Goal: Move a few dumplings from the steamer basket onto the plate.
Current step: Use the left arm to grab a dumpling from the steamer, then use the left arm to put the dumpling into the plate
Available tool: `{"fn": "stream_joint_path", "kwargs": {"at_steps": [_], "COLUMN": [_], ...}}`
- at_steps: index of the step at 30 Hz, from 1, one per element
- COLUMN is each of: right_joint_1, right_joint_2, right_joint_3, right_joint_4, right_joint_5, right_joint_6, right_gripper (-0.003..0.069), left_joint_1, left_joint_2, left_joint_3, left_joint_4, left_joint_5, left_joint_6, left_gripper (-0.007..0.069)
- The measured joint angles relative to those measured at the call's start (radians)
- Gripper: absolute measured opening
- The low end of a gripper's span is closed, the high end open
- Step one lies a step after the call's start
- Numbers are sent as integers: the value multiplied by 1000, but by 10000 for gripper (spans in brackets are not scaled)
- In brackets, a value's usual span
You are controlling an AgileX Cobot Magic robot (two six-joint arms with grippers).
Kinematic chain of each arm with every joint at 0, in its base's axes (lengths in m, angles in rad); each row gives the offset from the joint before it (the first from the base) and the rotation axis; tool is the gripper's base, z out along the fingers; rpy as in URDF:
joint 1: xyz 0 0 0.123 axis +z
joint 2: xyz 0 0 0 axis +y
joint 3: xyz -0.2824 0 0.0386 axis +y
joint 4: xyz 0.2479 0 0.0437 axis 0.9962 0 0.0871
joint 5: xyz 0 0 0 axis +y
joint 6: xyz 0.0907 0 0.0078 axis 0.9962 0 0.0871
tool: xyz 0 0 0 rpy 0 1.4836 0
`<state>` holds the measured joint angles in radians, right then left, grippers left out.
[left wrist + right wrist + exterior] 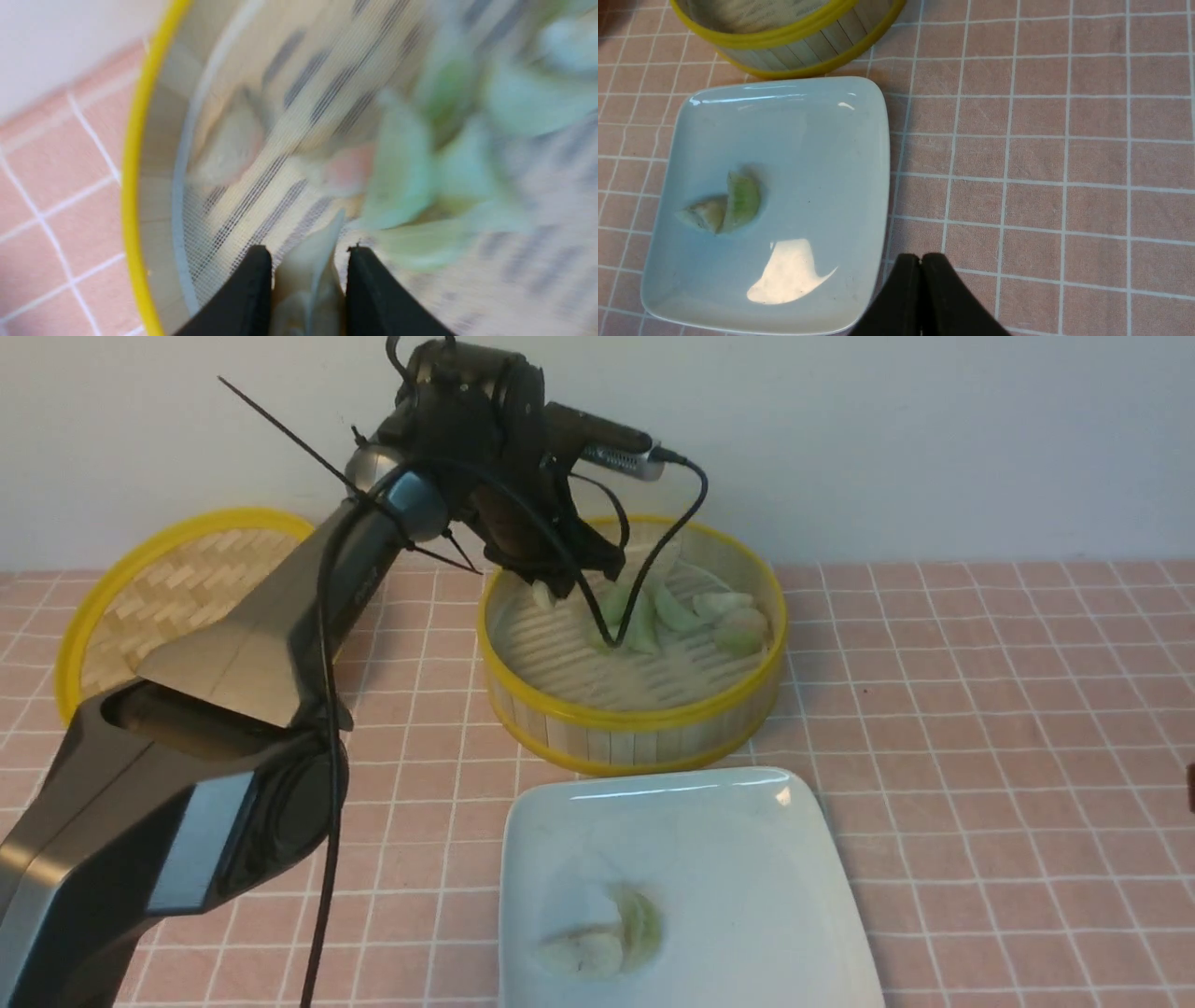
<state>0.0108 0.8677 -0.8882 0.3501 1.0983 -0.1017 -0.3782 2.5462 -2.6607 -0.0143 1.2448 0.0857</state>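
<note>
The steamer basket [644, 719] stands behind the white plate [747, 859]. Several pale green dumplings [738, 621] lie at the basket's back right. My left gripper [560, 581] is over the basket's back left, shut on a cream-white dumpling [306, 275] held between its black fingers [247, 294], a little above the slatted floor. Other dumplings show blurred in the left wrist view [402, 177]. Two dumplings, one cream and one green [607, 938], lie on the plate's front left, also in the right wrist view [726, 205]. My right gripper [920, 261] is shut and empty beside the plate [822, 140].
The flat woven yellow-rimmed lid [159, 597] lies at the back left, partly behind my left arm. A white wall runs along the back of the pink tiled table [980, 728]. The basket's yellow rim [794, 32] shows in the right wrist view.
</note>
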Motion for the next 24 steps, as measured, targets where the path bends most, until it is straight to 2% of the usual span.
{"fn": "stream_joint_path", "kwargs": {"at_steps": [4, 7, 14, 19, 24], "right_joint_1": [0, 0, 0, 0, 0], "right_joint_2": [0, 0, 0, 0, 0], "right_joint_3": [0, 0, 0, 0, 0], "right_joint_4": [1, 2, 5, 10, 11], "right_joint_5": [-3, 3, 27, 0, -30], "right_joint_6": [0, -5, -18, -19, -19], "right_gripper": [-10, -10, -10, -10, -10], "left_joint_1": [-6, -24, -153, -262, -285], "left_joint_2": [-102, -250, -606, -633, -567], "left_joint_3": [43, 209, 873, 1137, 1185], "left_joint_4": [-67, -115, -148, -144, -110], "left_joint_5": [4, 2, -8, -217, -374], "left_joint_6": [-4, -4, -4, 13, 27], "left_gripper": [179, 179, 179, 179, 185]}}
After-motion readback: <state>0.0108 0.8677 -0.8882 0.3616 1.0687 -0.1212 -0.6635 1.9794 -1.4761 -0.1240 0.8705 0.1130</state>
